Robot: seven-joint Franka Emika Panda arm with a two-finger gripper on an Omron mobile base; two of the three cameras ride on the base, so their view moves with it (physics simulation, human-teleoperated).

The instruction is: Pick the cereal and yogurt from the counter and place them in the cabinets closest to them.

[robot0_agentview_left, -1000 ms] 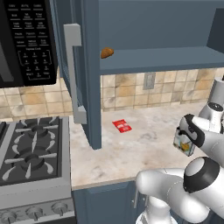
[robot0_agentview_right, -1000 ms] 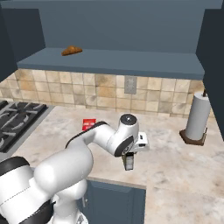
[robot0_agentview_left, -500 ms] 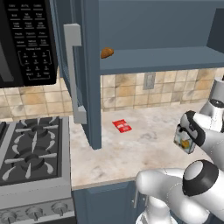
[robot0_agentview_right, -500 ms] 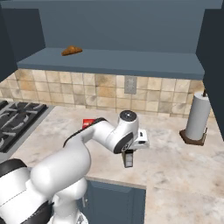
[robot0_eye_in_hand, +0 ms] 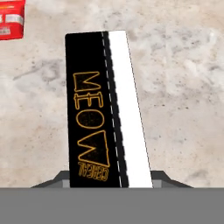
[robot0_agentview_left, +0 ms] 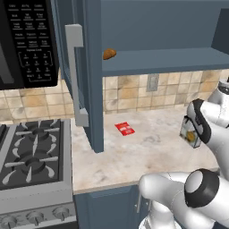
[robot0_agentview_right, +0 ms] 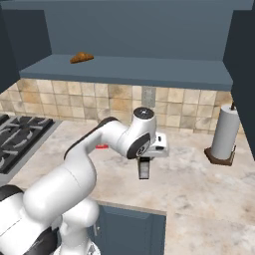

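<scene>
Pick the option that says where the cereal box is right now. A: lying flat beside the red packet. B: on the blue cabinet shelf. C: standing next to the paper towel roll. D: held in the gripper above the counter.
D: the gripper is shut on the cereal box, which hangs clear of the counter; the hand view shows the box's edge between the fingers.

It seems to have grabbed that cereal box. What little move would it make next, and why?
Probably lift straight up a little. The end effector looks shut on the cereal, which hangs close over the counter; the open cabinet shelf is well above, so height comes first.
</scene>
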